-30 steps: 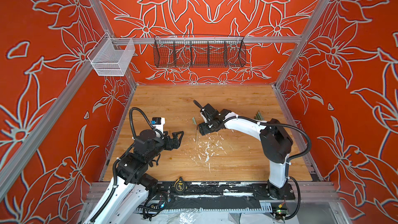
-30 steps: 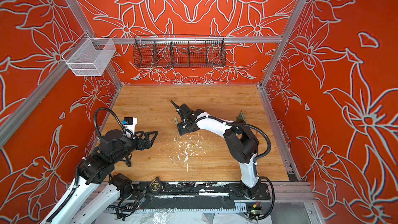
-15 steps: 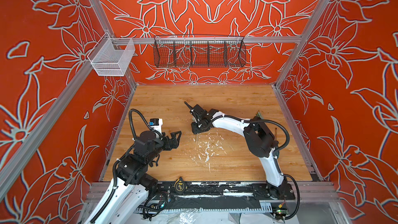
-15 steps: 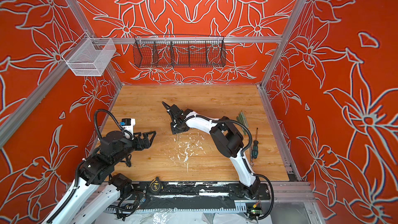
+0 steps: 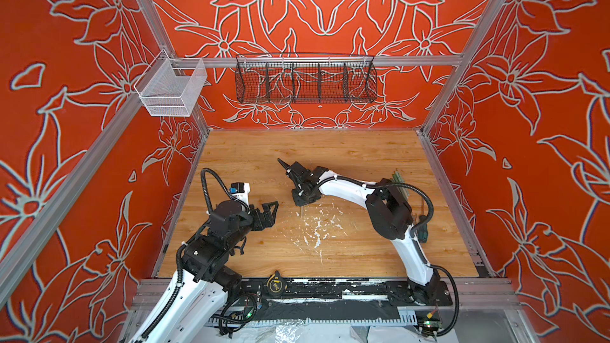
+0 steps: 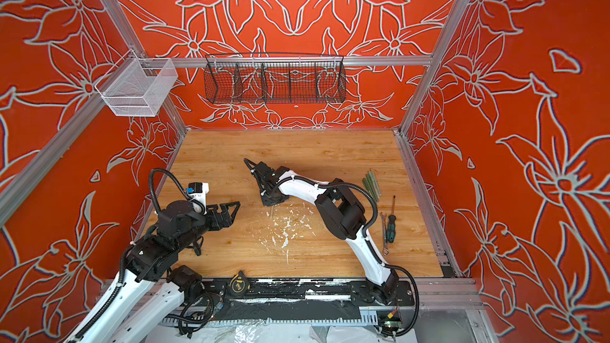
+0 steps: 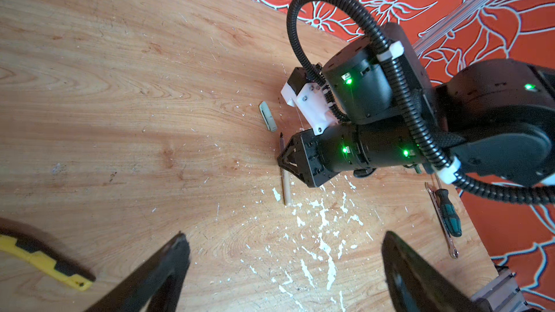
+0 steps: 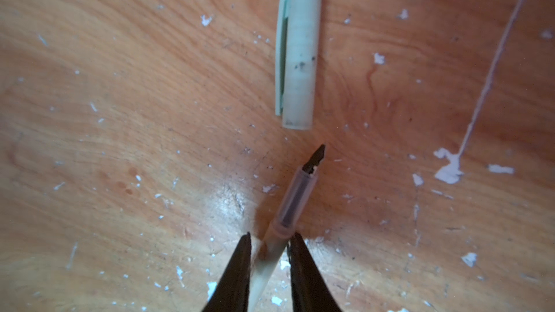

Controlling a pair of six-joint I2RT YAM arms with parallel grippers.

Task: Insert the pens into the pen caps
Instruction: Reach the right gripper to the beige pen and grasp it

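Right jaws, wide a sec ago, now narrow round pen (image 8: pixel 295 199) — grip unclear, pickup prob. starting; pale cap (image 8: pixel 300 55) just beyond tip. Left jaws wide, empty.

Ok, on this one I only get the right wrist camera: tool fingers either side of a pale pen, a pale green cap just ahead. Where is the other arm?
Observer: The left tool is open and empty, off to the left of that pen and facing it.
Operator: Any more pens about?
Observer: Yes, a row of green pens lies side by side near the right edge of the table. They are too small to tell if capped.
Operator: Anything else lying there?
Observer: A screwdriver and a wrench lie beside each other, nearer the robot's base than that row.
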